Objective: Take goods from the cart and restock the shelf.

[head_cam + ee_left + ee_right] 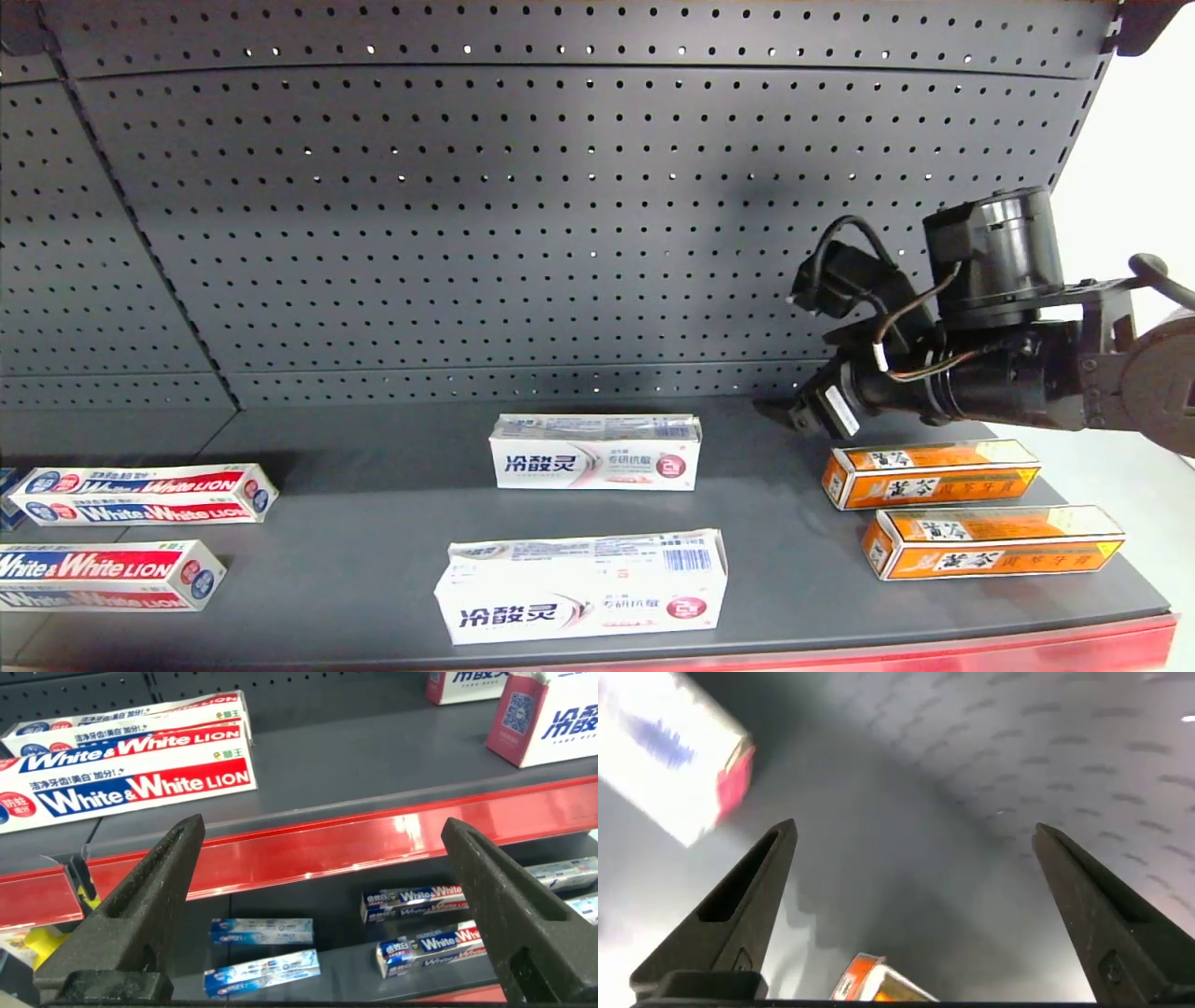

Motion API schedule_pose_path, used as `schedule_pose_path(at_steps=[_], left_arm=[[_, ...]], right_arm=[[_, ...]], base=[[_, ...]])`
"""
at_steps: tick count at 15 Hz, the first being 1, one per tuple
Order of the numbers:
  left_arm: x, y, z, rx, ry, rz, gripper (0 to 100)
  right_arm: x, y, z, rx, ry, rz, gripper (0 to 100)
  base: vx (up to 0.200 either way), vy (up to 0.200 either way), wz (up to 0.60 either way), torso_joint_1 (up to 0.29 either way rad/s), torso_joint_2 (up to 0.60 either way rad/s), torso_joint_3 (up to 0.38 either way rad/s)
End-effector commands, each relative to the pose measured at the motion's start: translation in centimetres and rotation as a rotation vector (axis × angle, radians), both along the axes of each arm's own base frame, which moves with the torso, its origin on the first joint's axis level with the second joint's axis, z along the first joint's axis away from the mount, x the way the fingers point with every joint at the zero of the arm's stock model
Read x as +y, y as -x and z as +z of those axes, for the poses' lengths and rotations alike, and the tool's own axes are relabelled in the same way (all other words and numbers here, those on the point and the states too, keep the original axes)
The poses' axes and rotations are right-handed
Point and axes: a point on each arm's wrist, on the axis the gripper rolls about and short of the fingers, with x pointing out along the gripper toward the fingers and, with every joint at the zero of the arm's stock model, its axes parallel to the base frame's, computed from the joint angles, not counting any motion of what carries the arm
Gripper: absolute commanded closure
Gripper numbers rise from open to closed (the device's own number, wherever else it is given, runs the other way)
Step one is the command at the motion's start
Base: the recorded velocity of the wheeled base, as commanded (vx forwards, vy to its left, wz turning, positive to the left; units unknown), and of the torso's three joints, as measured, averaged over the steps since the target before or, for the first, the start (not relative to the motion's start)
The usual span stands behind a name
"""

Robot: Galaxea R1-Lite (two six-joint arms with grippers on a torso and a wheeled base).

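Two orange toothpaste boxes (931,473) (992,541) lie at the shelf's right end. My right gripper (777,413) hovers just behind and to the left of the rear one, low over the shelf board (373,504), open and empty. In the right wrist view its fingers (738,905) spread wide over the grey board, with an orange box corner (878,985) below and a white box (668,756) off to one side. My left gripper (322,821) is open and empty in front of the shelf's red front rail (327,835).
Two white toothpaste boxes (596,452) (581,585) lie mid-shelf and two red-and-blue ones (145,493) (103,574) at the left. A perforated back panel (467,233) closes the rear. A lower shelf holds several blue-and-white boxes (411,903).
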Motion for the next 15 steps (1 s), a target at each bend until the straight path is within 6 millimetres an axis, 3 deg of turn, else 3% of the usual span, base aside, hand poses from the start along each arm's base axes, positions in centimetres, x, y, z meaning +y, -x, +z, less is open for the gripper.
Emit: schedule_pose_path(at_steps=[1,4,7,11,14,15], left_arm=[[0.0,0.0,0.0,0.000,0.000,0.000,0],[0.0,0.0,0.0,0.000,0.000,0.000,0],[0.0,0.0,0.0,0.000,0.000,0.000,0],[0.0,0.0,0.0,-0.001,-0.001,-0.001,0],[0.0,0.0,0.4,-0.004,-0.007,-0.006,0],[0.0,0.0,5.2,-0.040,-0.051,-0.036,0]], right_arm=[[-0.3,0.9,0.9,-0.078,-0.086,-0.036,0],[-1.3,1.8,2.6,-0.152,-0.147,-0.051,0],[-2.8,2.6,1.9,-0.136,-0.137,-0.080,0],[-3.2,3.0,2.4,-0.172,-0.188,-0.105,0],[-3.2,3.2,1.6,-0.154,-0.175,-0.120,0],[-3.4,3.3,1.7,-0.160,-0.180,-0.123,0]], base=[[0.000,0.000,0.00,0.000,0.00,0.000],[0.000,0.000,0.00,0.000,0.00,0.000],[0.000,0.000,0.00,0.000,0.00,0.000],[0.000,0.000,0.00,0.000,0.00,0.000],[0.000,0.000,0.00,0.000,0.00,0.000],[0.000,0.000,0.00,0.000,0.00,0.000]])
